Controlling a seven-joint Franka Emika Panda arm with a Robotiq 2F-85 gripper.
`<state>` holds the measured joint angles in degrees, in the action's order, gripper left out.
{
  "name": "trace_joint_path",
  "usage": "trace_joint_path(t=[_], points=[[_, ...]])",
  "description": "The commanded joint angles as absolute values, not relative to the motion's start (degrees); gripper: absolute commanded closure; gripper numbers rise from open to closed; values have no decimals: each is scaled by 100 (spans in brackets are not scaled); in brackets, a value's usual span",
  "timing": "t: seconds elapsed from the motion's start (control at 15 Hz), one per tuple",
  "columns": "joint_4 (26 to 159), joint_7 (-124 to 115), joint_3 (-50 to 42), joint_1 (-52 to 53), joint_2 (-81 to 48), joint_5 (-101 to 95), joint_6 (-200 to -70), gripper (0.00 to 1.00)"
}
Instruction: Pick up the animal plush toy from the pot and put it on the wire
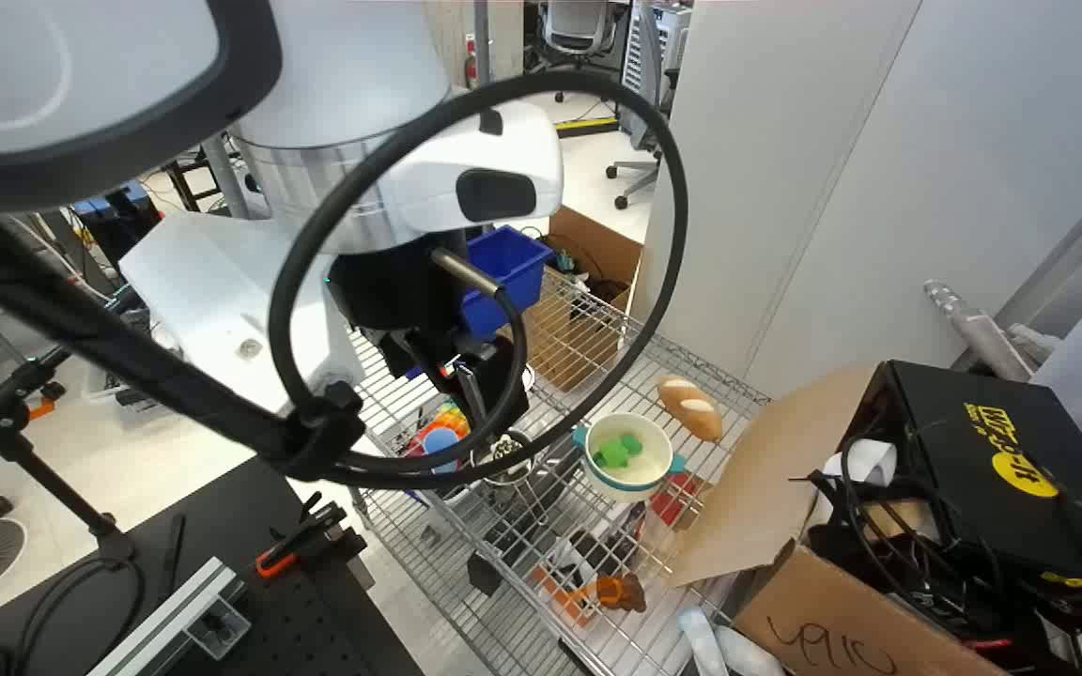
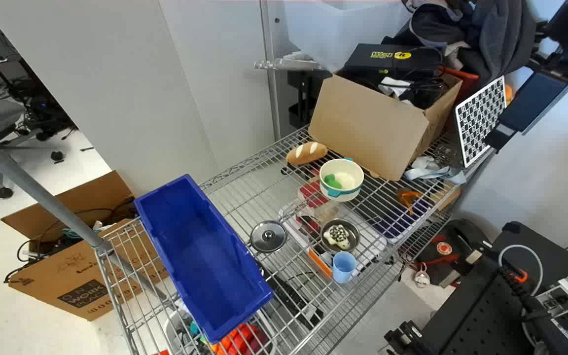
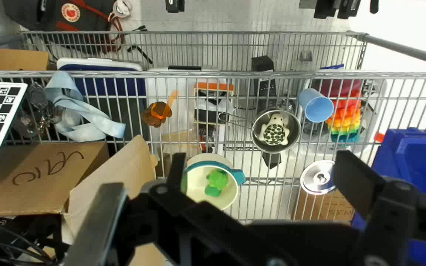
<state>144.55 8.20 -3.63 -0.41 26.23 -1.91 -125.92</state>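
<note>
The animal plush toy (image 3: 275, 132), a cream turtle with a dark-spotted shell, lies in the small silvery metal pot (image 3: 296, 129). Toy (image 2: 337, 236) and pot (image 2: 354, 230) also show in an exterior view. The pot stands on the wire rack (image 3: 250, 75), whose grid also shows in both exterior views (image 2: 244, 165) (image 1: 705, 361). My gripper (image 3: 261, 160) is open and empty, high above the rack; the pot appears beyond its fingers in the wrist view. In an exterior view the gripper (image 1: 461, 376) is partly hidden by a cable loop.
A cream bowl with teal handles (image 2: 347, 195) holds a green toy. A lid (image 2: 268, 236), a blue cup (image 2: 344, 267), a toy bread (image 2: 306, 153) and a blue bin (image 2: 202, 256) are on the rack. An open cardboard box (image 2: 368, 128) stands at one end.
</note>
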Motion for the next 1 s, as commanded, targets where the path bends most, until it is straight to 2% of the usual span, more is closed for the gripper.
trace_joint_path(t=[0.0, 0.47, 0.93], points=[[14437, 824, -350, -53, 2623, -185, -12578, 0], [14432, 824, -350, -53, 2623, -185, -12578, 0], [14245, -15, 99, -47, 1711, -337, -13119, 0]])
